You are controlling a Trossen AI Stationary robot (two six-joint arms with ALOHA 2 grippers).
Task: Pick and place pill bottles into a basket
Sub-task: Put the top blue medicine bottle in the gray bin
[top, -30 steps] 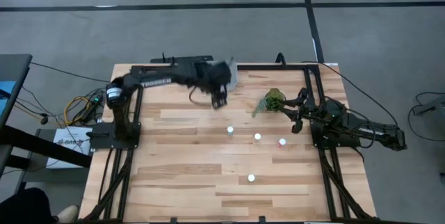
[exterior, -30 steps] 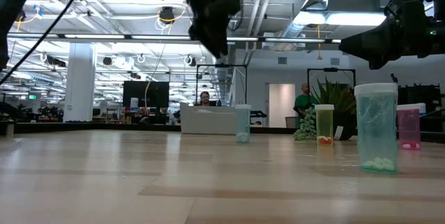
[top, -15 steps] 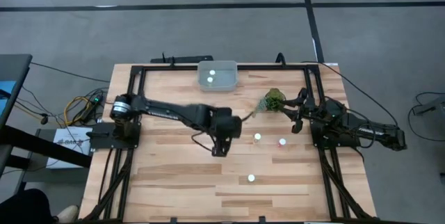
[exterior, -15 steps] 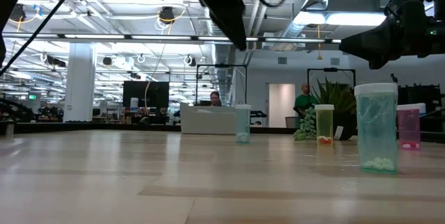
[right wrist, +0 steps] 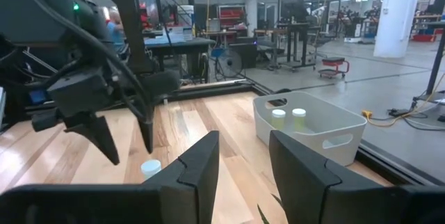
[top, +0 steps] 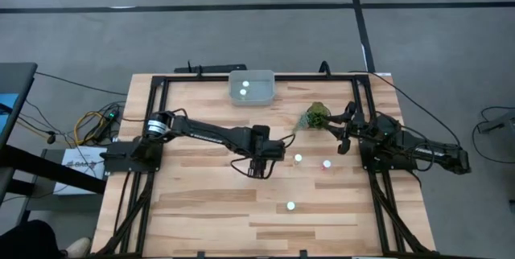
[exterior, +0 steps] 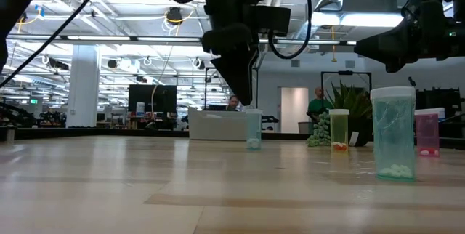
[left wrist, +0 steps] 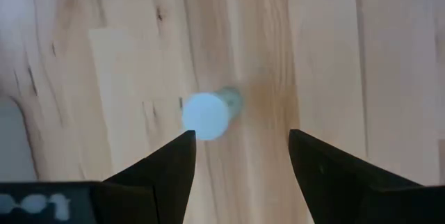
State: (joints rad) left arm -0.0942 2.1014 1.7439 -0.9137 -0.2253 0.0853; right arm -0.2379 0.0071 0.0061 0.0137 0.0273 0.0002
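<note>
My left gripper (top: 259, 162) is open over the middle of the table, pointing down. A white-capped pill bottle (left wrist: 206, 116) stands upright on the wood below it, closer to one finger and untouched. In the low view the fingertips (exterior: 243, 97) are just above this bottle (exterior: 253, 128). Three more bottles stand on the table (top: 298, 159), (top: 327, 163), (top: 290, 206); the second is reddish. The pale basket (top: 251, 87) at the far edge holds two bottles (right wrist: 278, 118). My right gripper (right wrist: 243, 156) waits open at the right side.
A small green plant (top: 315, 117) stands between the basket and my right arm. A black metal frame (top: 161, 82) runs along the table's edges. Bare wood lies toward the near and left sides.
My left gripper has swung from the basket at the far edge toward the middle of the table, and has come down until it hangs just above a standing bottle. The bottles have stayed where they were.
</note>
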